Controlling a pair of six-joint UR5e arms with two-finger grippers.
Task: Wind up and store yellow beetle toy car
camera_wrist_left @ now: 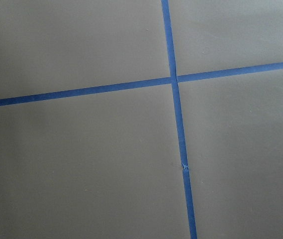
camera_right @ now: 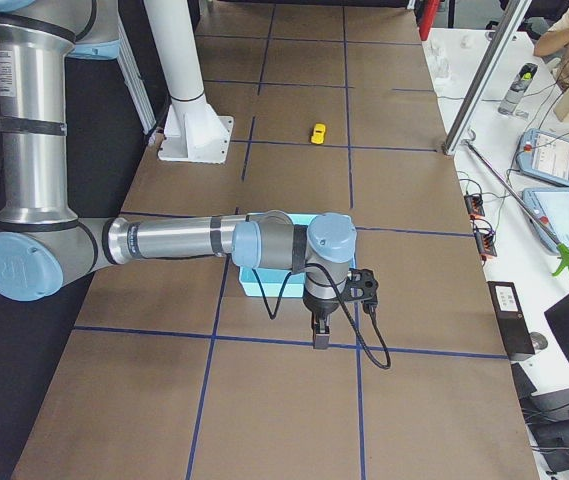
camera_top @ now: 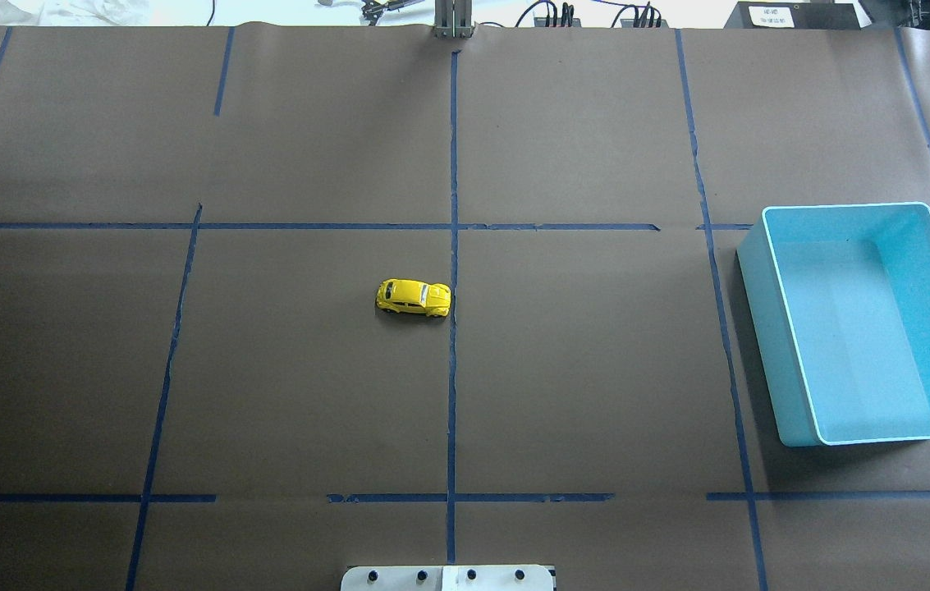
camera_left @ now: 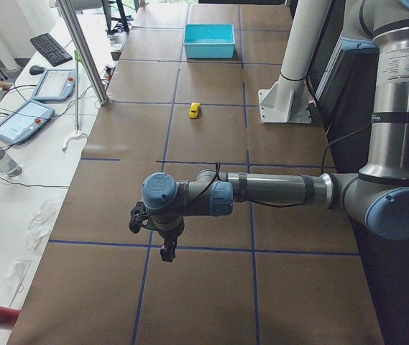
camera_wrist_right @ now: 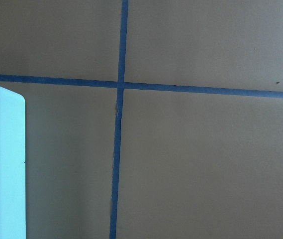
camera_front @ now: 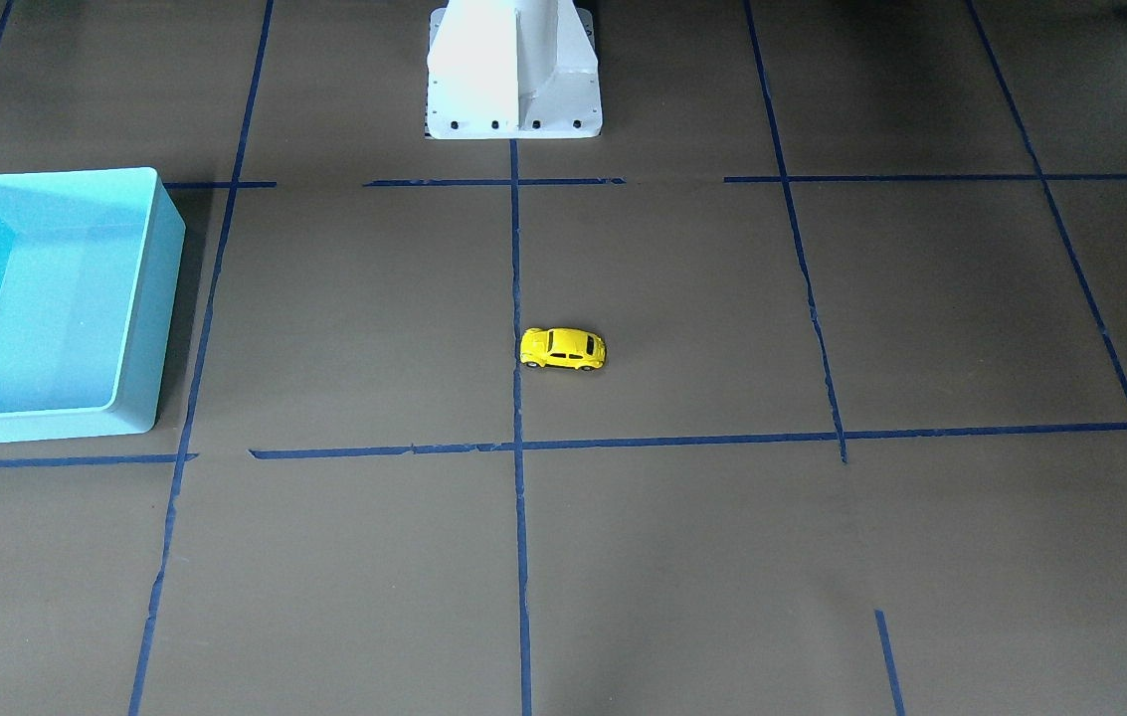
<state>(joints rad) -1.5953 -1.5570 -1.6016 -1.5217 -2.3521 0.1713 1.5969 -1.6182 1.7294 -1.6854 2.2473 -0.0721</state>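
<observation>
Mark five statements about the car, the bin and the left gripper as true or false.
1. The yellow beetle toy car stands on its wheels on the table. True.
2. The car lies inside the turquoise bin. False: the bin is empty, and the car sits out on the table well apart from it.
3. The bin is on the robot's right side of the table. True.
4. The left gripper grips the car. False: it hangs above the table, well away from the car.
5. One end of the car is right beside a blue tape line. True.
</observation>
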